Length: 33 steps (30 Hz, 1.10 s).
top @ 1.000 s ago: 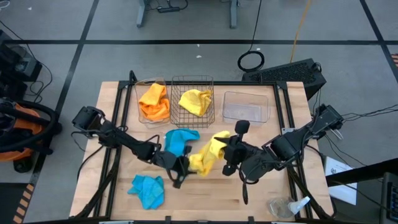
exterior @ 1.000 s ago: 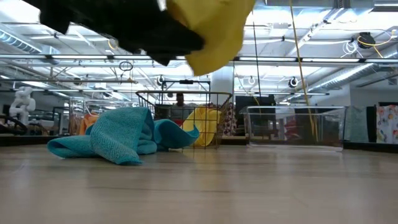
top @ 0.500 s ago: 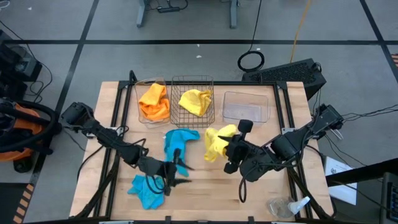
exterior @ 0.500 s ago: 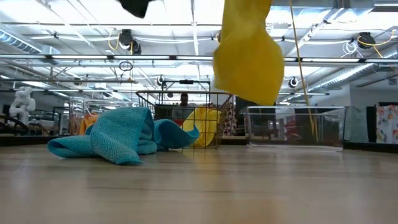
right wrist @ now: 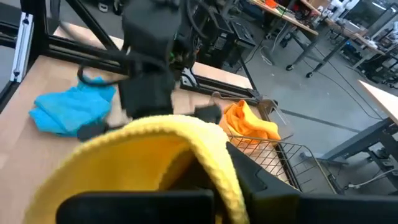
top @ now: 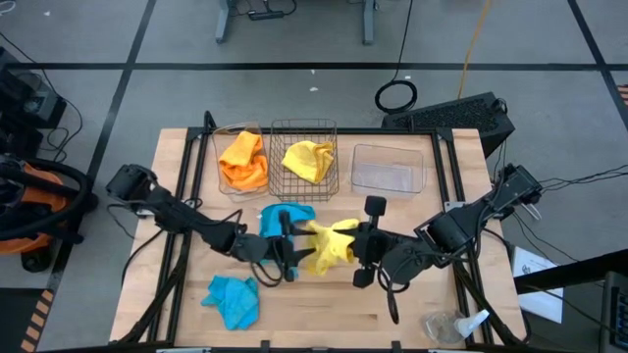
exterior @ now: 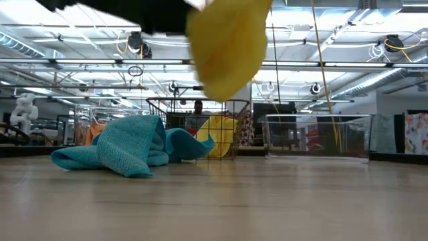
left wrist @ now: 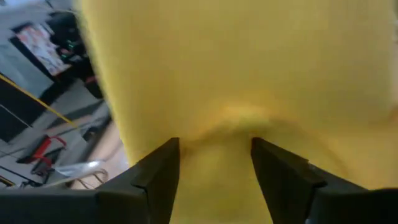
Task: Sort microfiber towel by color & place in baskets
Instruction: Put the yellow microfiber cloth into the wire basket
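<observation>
A yellow towel (top: pixel 329 245) hangs in the air between my two grippers; in the low view the yellow towel (exterior: pixel 227 47) droops well above the tabletop. My left gripper (top: pixel 291 250) is at its left end and my right gripper (top: pixel 355 250) at its right end, only the right one shut on it. One teal towel (top: pixel 285 218) lies crumpled on the table just beyond them, another teal towel (top: pixel 234 299) near the near-left side. At the far edge stand a clear tub (top: pixel 220 147) with an orange towel, a wire basket (top: pixel 304 125) with a yellow towel, and an empty clear tub (top: pixel 388 169). My left gripper (left wrist: pixel 214 143) is closing its two fingers on the yellow towel (left wrist: pixel 239 121), coming level from the table's left. The cloth bunches at the fingertips and spreads beyond them, lifted clear of the table. My right gripper holds the towel's right end (right wrist: pixel 186 143) from the table's right. The cloth drapes over its fingers and hides the place of contact. The towel is clear of the table and hangs between the two grippers.
A small clear plastic object (top: pixel 451 326) lies at the near-right corner. Bare wood shows along the near edge and on the right half of the table. The low view looks past the towels into a workshop, where a person (exterior: pixel 198 107) stands behind the wire basket.
My left gripper drew away from the yellow towel toward the near-left teal towel, leaving the cloth hanging from my right gripper alone. It then came back toward the right and began to close on the towel. The towel swung right, then left again.
</observation>
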{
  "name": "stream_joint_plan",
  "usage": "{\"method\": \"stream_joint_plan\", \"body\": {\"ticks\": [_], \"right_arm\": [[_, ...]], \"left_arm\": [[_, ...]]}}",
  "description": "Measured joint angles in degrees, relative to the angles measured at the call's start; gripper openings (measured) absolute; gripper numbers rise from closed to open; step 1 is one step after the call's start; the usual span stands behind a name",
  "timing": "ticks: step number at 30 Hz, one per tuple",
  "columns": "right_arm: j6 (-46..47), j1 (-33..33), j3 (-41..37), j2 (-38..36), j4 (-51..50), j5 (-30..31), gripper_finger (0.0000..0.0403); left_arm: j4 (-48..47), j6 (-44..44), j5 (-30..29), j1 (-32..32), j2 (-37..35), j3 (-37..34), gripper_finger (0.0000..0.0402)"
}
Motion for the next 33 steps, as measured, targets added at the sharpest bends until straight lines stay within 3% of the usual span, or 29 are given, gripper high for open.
{"method": "stream_joint_plan", "body": {"ticks": [3,7,9,12,19,27,33], "right_arm": [[-0.6,0.0,0.0,0.0,0.1,0.2,0.0002],[-1.3,0.0,0.0,0.0,0.1,0.3,0.0002],[-1.6,0.0,0.0,0.0,0.0,0.4,0.0002],[-2.9,0.0,0.0,0.0,-0.1,2.3,0.0002],[-5.0,0.3,0.0,-0.5,-3.3,13.5,0.0002],[-4.2,0.3,0.0,-2.7,-3.9,15.5,0.0002],[-1.5,0.4,0.0,-4.2,-8.0,18.7,0.0002]], "left_arm": [[-3.1,0.0,2.7,1.1,1.7,0.0,0.016],[-7.2,-0.2,5.1,1.6,2.7,0.0,0.0049],[-7.6,-0.5,5.1,1.6,2.7,0.0,0.0014],[-8.0,-0.4,6.6,1.0,2.7,0.0,0.0019],[-8.2,-0.1,8.3,-1.8,2.7,0.0,0.0013],[-2.5,2.5,7.7,-5.8,1.6,0.0,0.0005],[-6.1,-5.3,7.7,-8.5,-0.3,0.0,0.0056]]}}
